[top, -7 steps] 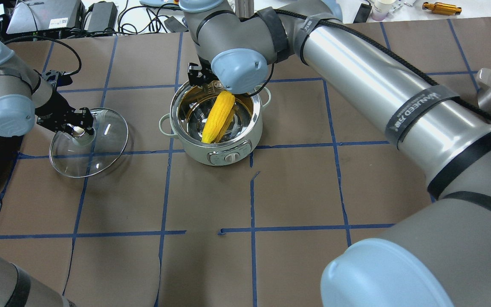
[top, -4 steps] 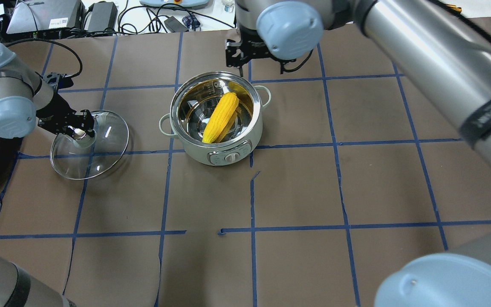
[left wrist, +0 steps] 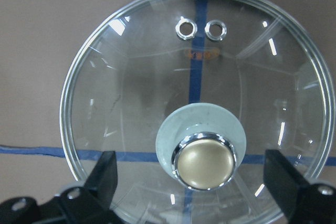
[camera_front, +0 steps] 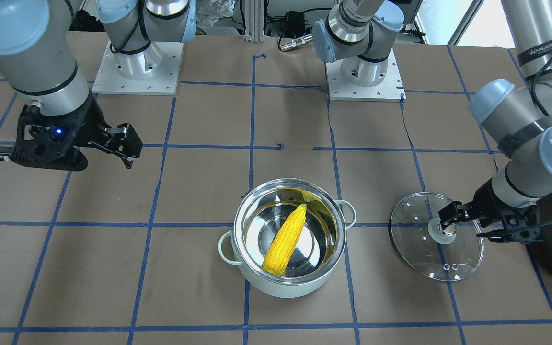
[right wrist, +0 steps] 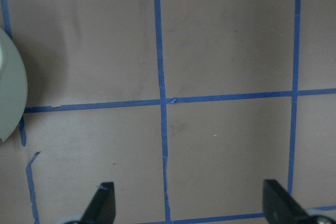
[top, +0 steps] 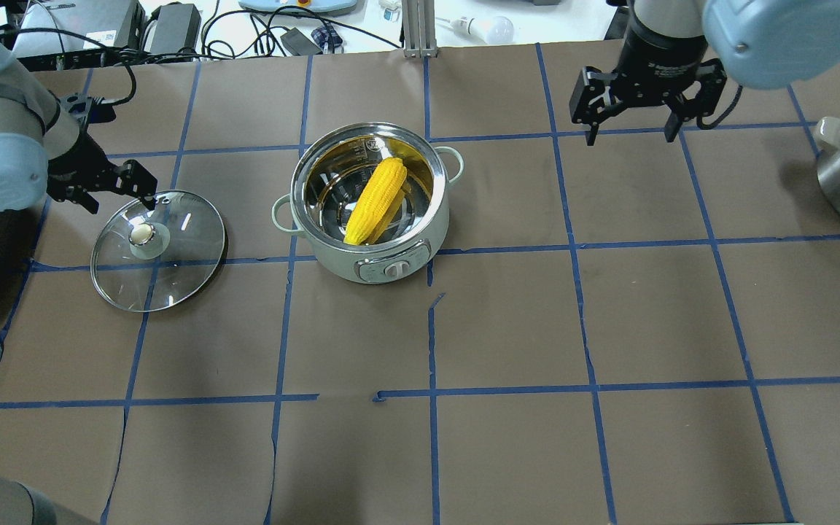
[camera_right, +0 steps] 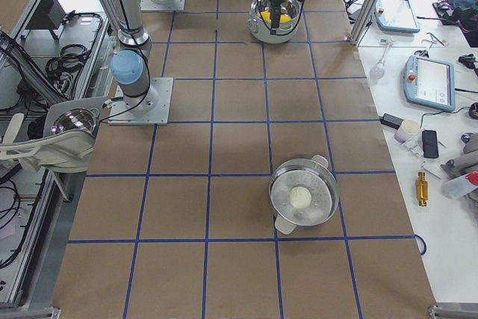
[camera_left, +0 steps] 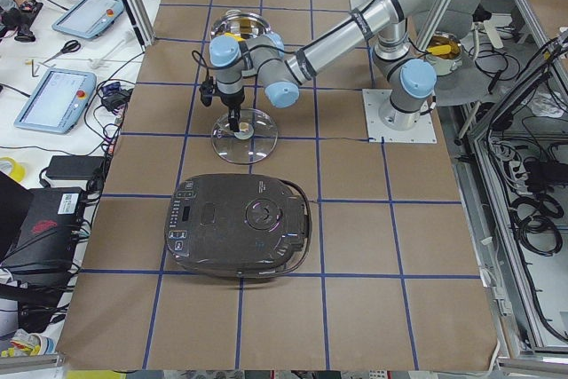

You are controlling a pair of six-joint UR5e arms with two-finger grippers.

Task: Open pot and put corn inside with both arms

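Seen from overhead, the left gripper (top: pixel 119 198) is held at the far left, jaws spread wide with nothing gripped, over the knob of the glass lid (top: pixel 179 259). The lid is laid flat on the table (top: pixel 507 328), knob (top: pixel 141 233) up, at the pot's 9 o'clock. The pot (top: pixel 332 264) is seen uncovered, and the corn (top: pixel 376 200) is lodged inside, slanted toward 1 o'clock. At the pot's 2 o'clock the right gripper (top: pixel 631 137) is held wide and empty.
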